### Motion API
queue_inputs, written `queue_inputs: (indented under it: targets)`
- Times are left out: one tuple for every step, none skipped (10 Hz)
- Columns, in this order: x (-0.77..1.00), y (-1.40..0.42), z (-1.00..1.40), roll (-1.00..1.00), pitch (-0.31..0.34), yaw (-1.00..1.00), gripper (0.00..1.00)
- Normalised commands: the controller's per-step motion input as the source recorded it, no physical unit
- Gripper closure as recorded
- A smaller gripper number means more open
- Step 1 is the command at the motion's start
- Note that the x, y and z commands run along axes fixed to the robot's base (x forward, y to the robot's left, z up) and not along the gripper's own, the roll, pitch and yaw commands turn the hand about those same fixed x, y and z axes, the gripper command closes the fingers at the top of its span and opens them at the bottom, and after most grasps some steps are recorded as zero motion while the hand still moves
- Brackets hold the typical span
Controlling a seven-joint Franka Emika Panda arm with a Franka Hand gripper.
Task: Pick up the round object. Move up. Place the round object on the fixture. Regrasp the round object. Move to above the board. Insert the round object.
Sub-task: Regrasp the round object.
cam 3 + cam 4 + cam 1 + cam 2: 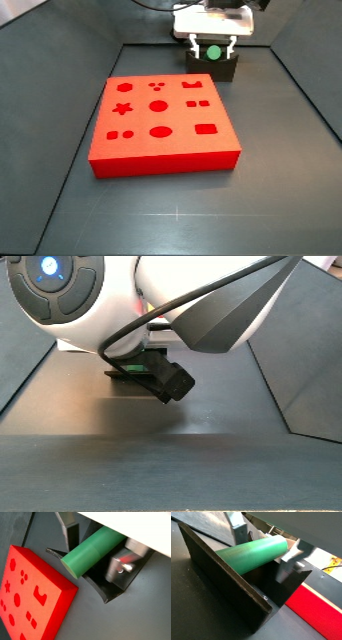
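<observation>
Peg: the green peg [90, 553] lies on its side between my two fingers, its round flat end facing out in both wrist views; in a side view it shows as a small green spot [214, 51] between the silver plates.
Peg and fixture: the peg [252, 554] rests in the dark fixture [231, 592], between the fixture's upright walls.
My gripper: my gripper [93, 549] is down at the fixture at the far end of the floor, fingers on either side of the peg. One finger [70, 536] stands clear of the peg's side; the other finger [125, 562] is clear of its other side. It is opening, letting go of the peg.
Fixture: in a side view the fixture [222, 68] stands just beyond the board's far right corner.
Board: the red board [160, 122] lies flat in the middle of the floor, near my gripper [214, 50] but apart from it, its cut-outs facing up.
Other side view: my arm fills the upper part of it; only a sliver of green [130, 368] shows by the dark fixture [167, 376].
</observation>
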Motion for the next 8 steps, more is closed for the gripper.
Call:
queue_inputs:
  targets:
    - [0.0,0.0,1.0,0.02,0.026,-0.01,0.0]
    - [-0.01,0.0,1.0,0.02,0.029,-0.01,0.0]
    - [-0.02,0.0,1.0,0.03,0.025,0.0,0.0]
    - [-0.03,0.0,1.0,0.04,0.022,0.0,0.0]
    - [-0.04,0.0,1.0,0.04,0.022,0.0,0.0]
    - [-0.04,0.01,0.89,0.04,0.023,0.0,0.0]
    - [-0.04,0.0,0.7,0.03,0.026,0.0,0.0]
    - [-0.03,0.0,0.44,0.03,0.024,0.0,0.0]
